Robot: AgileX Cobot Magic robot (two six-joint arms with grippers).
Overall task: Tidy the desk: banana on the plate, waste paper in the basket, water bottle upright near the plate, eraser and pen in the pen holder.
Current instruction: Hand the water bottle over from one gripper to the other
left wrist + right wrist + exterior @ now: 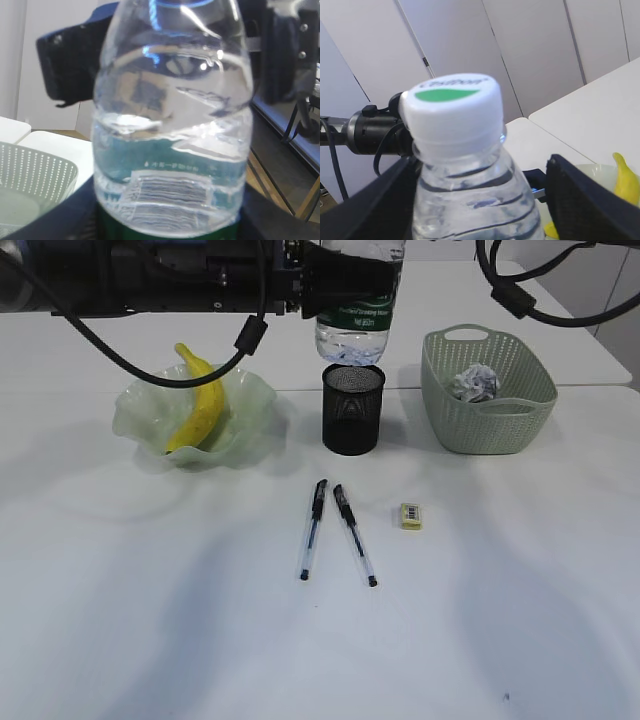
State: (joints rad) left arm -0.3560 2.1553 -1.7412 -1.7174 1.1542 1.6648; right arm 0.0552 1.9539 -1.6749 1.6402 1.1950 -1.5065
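A clear water bottle [350, 335] with a green label hangs upright above the table, behind the black mesh pen holder [352, 410]. My left gripper [335, 285] reaches in from the left and is shut on the bottle at label height [170, 220]. My right gripper [480, 200] closes round the bottle [455, 120] below its white cap. The banana [200, 405] lies in the pale green plate [262, 400]. Crumpled paper [474, 383] is in the green basket [487, 430]. Two pens [312, 530] [355, 535] and a yellow eraser [410, 516] lie on the table in front.
Black arm cables hang over the plate and across the top right of the exterior view. The basket rim [35, 170] shows at the lower left of the left wrist view. The banana tip [626, 182] shows at the right of the right wrist view.
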